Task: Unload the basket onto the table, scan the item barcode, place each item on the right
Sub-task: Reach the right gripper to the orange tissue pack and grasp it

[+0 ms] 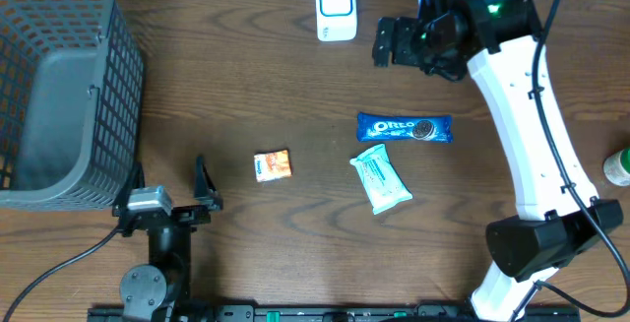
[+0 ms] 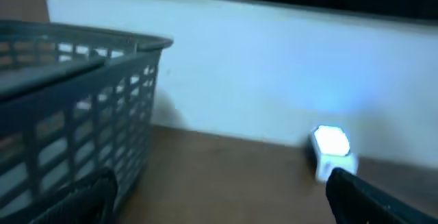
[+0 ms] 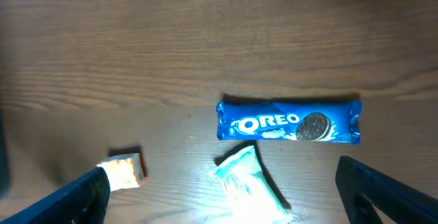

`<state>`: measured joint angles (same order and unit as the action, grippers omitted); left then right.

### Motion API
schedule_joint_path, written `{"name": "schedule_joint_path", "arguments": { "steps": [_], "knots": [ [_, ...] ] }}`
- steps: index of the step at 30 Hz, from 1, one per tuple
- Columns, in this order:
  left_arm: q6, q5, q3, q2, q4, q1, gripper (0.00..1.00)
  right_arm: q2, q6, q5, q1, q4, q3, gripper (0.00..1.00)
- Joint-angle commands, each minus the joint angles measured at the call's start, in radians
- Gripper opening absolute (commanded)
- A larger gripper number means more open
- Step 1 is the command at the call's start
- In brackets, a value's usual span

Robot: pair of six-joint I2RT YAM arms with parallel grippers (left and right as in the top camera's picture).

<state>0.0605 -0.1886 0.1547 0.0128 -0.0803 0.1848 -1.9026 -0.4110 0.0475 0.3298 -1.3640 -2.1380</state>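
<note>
Wide wooden table (image 1: 295, 86), and the biggest thing on it is the grey basket (image 1: 123, 115), hard against the left edge. The white right arm (image 1: 527, 125) stretches up the right side. Its right gripper (image 1: 380, 42) is out near the back, jaws spread wide and pinching nothing. Down at the front, beside the basket, sits the left gripper (image 1: 167, 182), jaws spread as well, empty.

Now the goods. The Oreo pack (image 1: 404, 128) lies flat at centre-right, label up. The teal packet (image 1: 381, 179) is just beside it on the near side, angled. The scanner (image 1: 336, 7) stands at the back edge, just left of the right gripper. The orange snack (image 1: 273, 165), smallest of the lot, lies alone mid-table.

The right wrist view looks straight down on all three snacks, with only a white sliver of the scanner at its top edge. The left wrist view has the basket wall close at left and the scanner glowing in the distance. The snacks show only from overhead and from the right wrist.
</note>
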Motion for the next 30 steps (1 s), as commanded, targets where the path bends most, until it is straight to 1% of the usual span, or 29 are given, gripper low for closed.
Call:
{"name": "schedule_joint_path", "arguments": {
  "steps": [1, 3, 7, 10, 12, 15, 19, 22, 24, 26, 30],
  "knots": [
    [0.084, 0.048, -0.105, -0.003, -0.094, -0.003, 0.98, 0.011, -0.015, -0.05, 0.03, 0.0, 0.04, 0.99],
    [0.083, 0.05, -0.151, -0.003, -0.11, -0.003, 0.98, 0.011, -0.015, -0.05, 0.032, -0.001, 0.062, 0.99],
    [-0.025, 0.128, -0.151, -0.002, -0.038, -0.003, 0.98, 0.011, -0.016, -0.029, 0.032, 0.041, 0.152, 0.99],
    [-0.021, 0.13, -0.151, -0.002, 0.069, -0.003, 0.98, 0.011, -0.023, 0.036, 0.032, 0.059, 0.233, 0.99],
    [-0.022, 0.137, -0.151, -0.002, 0.145, -0.003, 0.98, 0.011, -0.06, 0.07, 0.037, 0.067, 0.317, 0.99],
    [-0.022, 0.16, -0.15, 0.007, 0.151, -0.003, 0.98, 0.011, -0.084, 0.071, 0.068, 0.105, 0.421, 0.99],
    [-0.022, 0.159, -0.15, 0.011, 0.151, -0.003, 0.98, 0.011, -0.079, 0.069, 0.168, 0.209, 0.498, 0.99],
    [-0.022, 0.159, -0.15, 0.011, 0.151, -0.003, 0.98, -0.003, -0.061, 0.03, 0.281, 0.365, 0.5, 0.99],
    [-0.022, 0.159, -0.15, 0.011, 0.151, -0.003, 0.98, -0.039, -0.093, 0.011, 0.339, 0.471, 0.5, 0.99],
    [-0.022, 0.159, -0.15, 0.011, 0.151, -0.003, 0.98, -0.081, -0.141, 0.015, 0.379, 0.534, 0.5, 0.99],
    [-0.022, 0.159, -0.15, 0.011, 0.151, -0.003, 0.98, -0.179, -0.153, 0.037, 0.454, 0.653, 0.5, 0.99]
  ]
}}
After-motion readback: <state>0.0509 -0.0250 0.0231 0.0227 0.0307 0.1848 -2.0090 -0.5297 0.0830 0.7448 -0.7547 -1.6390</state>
